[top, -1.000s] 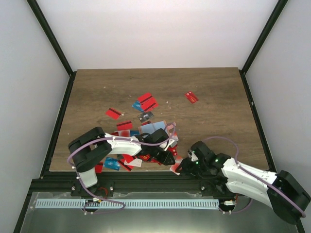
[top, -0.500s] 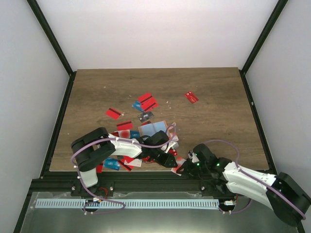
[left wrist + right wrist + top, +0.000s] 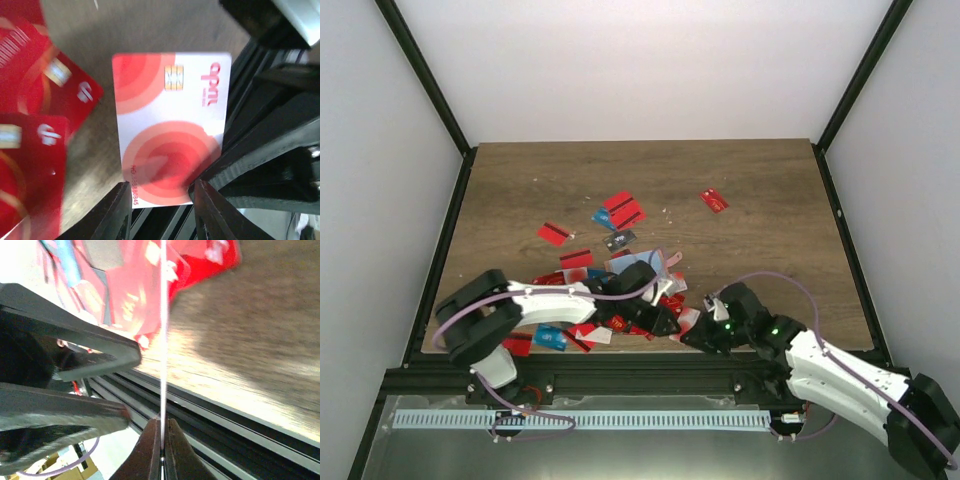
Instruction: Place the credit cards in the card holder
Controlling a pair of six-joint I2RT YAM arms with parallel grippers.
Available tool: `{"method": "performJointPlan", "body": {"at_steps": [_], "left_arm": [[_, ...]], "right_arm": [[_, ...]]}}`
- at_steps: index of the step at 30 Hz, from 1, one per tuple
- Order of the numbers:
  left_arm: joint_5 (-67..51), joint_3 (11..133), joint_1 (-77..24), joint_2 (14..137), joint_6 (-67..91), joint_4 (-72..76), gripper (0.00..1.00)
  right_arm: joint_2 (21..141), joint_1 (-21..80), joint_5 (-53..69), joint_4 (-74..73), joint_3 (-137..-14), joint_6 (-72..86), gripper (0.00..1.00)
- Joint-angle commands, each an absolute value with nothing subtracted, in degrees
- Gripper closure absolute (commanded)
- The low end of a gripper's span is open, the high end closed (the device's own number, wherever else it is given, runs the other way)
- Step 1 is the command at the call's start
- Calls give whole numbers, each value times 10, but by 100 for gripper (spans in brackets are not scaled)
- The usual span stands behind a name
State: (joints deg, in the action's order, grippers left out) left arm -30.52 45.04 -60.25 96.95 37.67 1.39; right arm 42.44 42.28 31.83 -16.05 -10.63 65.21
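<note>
The right gripper (image 3: 161,425) pinches one white card (image 3: 170,125), its long side running up-and-down. The left gripper (image 3: 162,200) gapes. Two red cards (image 3: 30,165) lie at the left.

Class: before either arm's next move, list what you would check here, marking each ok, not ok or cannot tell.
1. Right gripper gripping a card: ok, jaws shut on a white card seen edge-on.
2. Left gripper free: ok, jaws apart, clamping nothing.
3. Room between arms: not ok, both grippers crowd together at the table's near edge.
4. Card holder located: cannot tell, no view shows it clearly.
5. Cards all collected: not ok, red cards lie scattered.
</note>
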Motion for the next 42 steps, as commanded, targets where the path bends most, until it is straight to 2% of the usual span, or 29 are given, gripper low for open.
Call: {"method": "performJointPlan", "body": {"at_steps": [1, 8, 17, 30, 42], "left_arm": [[-237, 466, -555, 882, 345, -60, 62], [-178, 466, -431, 802, 296, -139, 60], [-130, 485, -325, 817, 261, -184, 60], [-157, 512, -278, 928, 230, -168, 68], [-172, 506, -278, 968, 242, -146, 74]], "right_arm": [[443, 407, 303, -200, -179, 597, 99], [556, 329, 310, -160, -281, 461, 99], [718, 283, 318, -65, -396, 326, 99], [963, 273, 453, -42, -527, 215, 99], [1041, 256, 501, -22, -526, 199, 99]]}}
